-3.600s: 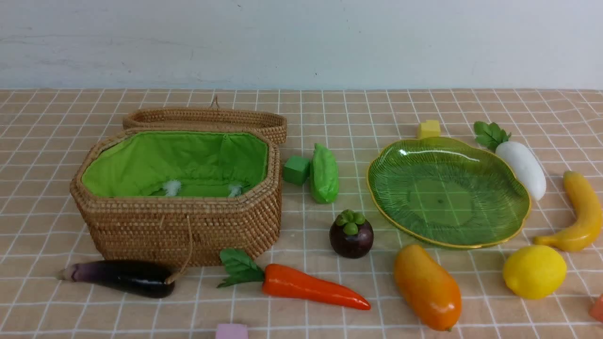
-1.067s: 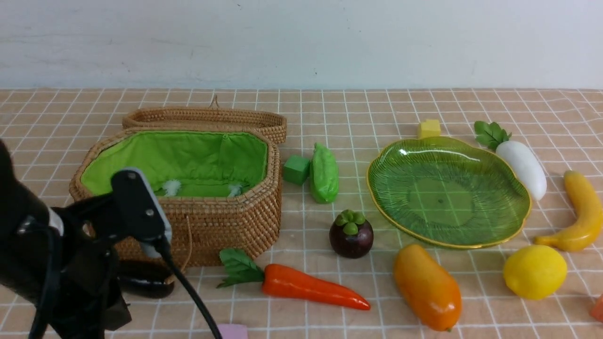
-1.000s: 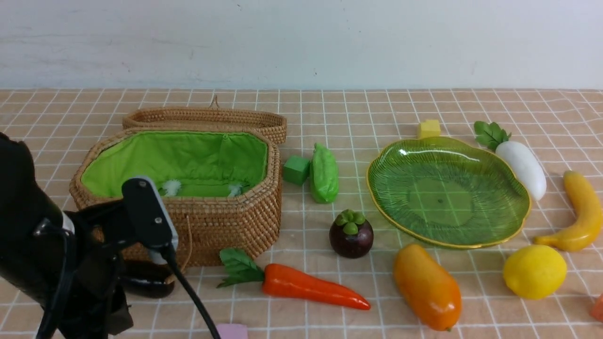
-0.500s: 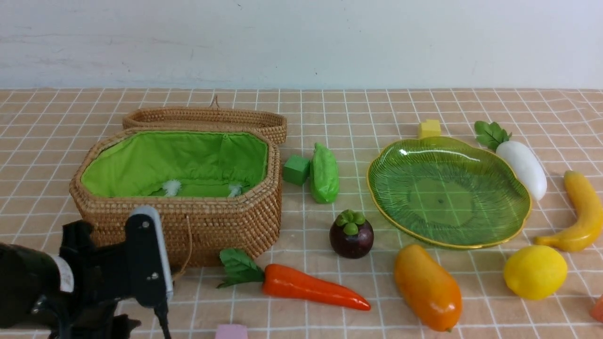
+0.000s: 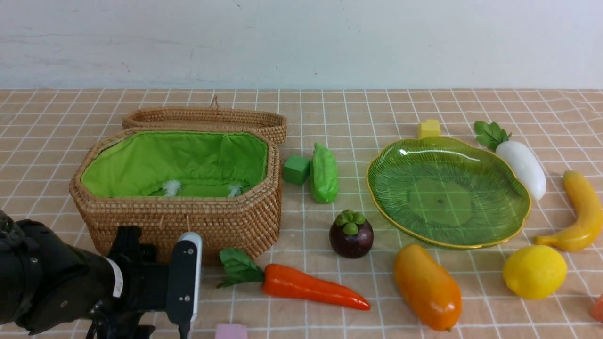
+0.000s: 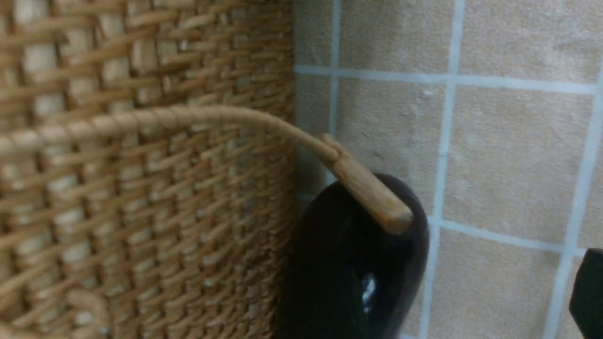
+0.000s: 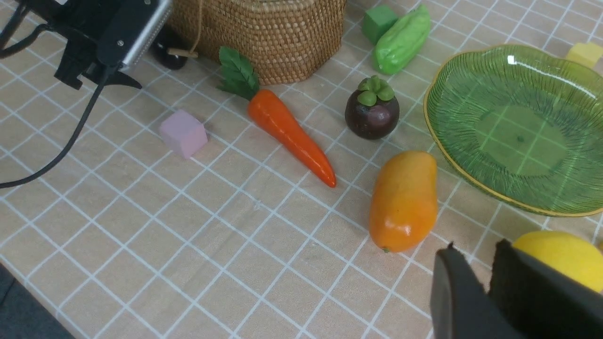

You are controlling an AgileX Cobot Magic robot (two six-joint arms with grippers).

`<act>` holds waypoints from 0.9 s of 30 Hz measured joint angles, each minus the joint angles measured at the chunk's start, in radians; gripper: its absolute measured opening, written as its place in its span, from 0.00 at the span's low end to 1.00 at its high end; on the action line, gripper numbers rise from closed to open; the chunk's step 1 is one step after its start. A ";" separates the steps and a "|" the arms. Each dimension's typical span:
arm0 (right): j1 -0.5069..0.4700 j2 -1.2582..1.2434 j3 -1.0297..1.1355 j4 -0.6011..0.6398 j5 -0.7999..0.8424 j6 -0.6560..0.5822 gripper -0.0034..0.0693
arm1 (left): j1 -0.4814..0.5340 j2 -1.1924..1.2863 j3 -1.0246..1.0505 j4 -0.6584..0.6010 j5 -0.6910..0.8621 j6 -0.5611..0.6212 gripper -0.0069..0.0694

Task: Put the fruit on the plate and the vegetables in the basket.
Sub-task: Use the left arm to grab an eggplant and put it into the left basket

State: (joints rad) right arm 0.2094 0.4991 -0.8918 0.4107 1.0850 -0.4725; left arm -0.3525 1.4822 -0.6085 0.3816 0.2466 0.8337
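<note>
— Left gripper point(image 7: 106, 82)?
— Jaws apart, nothing gripped, low by the basket point(image 5: 188, 223). Eggplant point(image 6: 395, 273) lies against the basket's foot, toggle point(image 6: 377, 200) on top.
— Risk?
— Pinching toggle with eggplant; the cord could then tug the basket.
— Right gripper point(image 7: 487, 292)?
— Fingers slightly parted, empty, near lemon point(image 7: 560, 256).
— Nearby?
— Carrot point(image 5: 313, 287), leaves beside basket; pink cube point(image 5: 231, 331) in front.

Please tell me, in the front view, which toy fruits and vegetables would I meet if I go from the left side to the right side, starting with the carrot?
Carrot → green pod → mangosteen → mango → lemon → banana. I leave out the white radish, because its place overlaps with the lemon's.
</note>
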 joint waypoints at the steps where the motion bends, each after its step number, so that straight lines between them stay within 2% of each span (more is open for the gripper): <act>1: 0.000 0.000 0.000 0.001 0.000 0.000 0.24 | 0.000 0.000 0.000 0.003 0.010 -0.012 0.83; 6: 0.000 0.000 0.000 0.003 0.000 0.000 0.24 | 0.000 -0.048 0.000 -0.004 0.155 -0.038 0.79; 13: 0.000 0.000 0.000 0.003 -0.003 0.000 0.24 | 0.000 -0.205 0.000 -0.046 0.271 -0.043 0.76; 19: 0.000 0.000 0.000 0.003 -0.017 0.000 0.24 | 0.000 -0.202 0.000 -0.055 0.248 -0.044 0.75; 27: 0.000 0.000 0.000 0.009 -0.006 0.000 0.24 | 0.000 -0.010 -0.031 0.108 0.103 -0.086 0.75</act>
State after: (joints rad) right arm 0.2094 0.4991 -0.8918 0.4192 1.0787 -0.4725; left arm -0.3525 1.4722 -0.6399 0.4897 0.3500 0.7473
